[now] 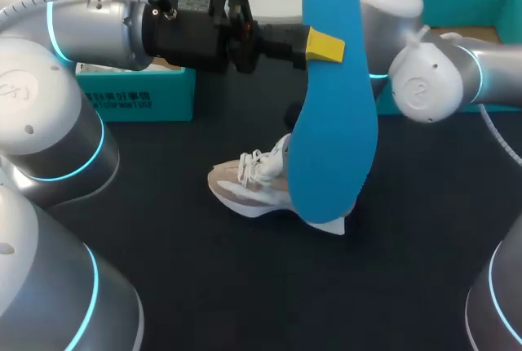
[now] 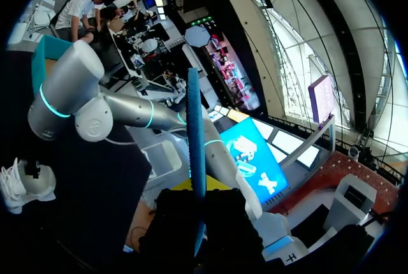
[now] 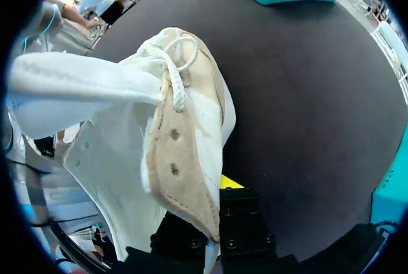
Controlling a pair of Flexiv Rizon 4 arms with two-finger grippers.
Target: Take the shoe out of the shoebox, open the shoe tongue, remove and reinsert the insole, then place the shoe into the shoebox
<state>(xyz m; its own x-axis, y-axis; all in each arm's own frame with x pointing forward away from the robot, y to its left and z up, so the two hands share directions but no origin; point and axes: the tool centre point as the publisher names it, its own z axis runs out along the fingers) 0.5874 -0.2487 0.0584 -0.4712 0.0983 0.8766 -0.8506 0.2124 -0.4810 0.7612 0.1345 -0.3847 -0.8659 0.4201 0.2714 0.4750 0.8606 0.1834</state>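
One thing here beyond the job itself is the worktop (image 1: 245,286), a flat black surface with a dull, matte finish that fills the whole lower part of the head view and runs on towards the back. From the right wrist view the same worktop (image 3: 306,95) shows as a broad dark sheet, a little greyer where the light falls on it. From the left wrist view it (image 2: 83,185) is a plain dark stretch with a straight edge.

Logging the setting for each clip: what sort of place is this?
Likely a robot test bench: a black table bearing a white sneaker and teal shoebox, the left gripper holding a blue insole.
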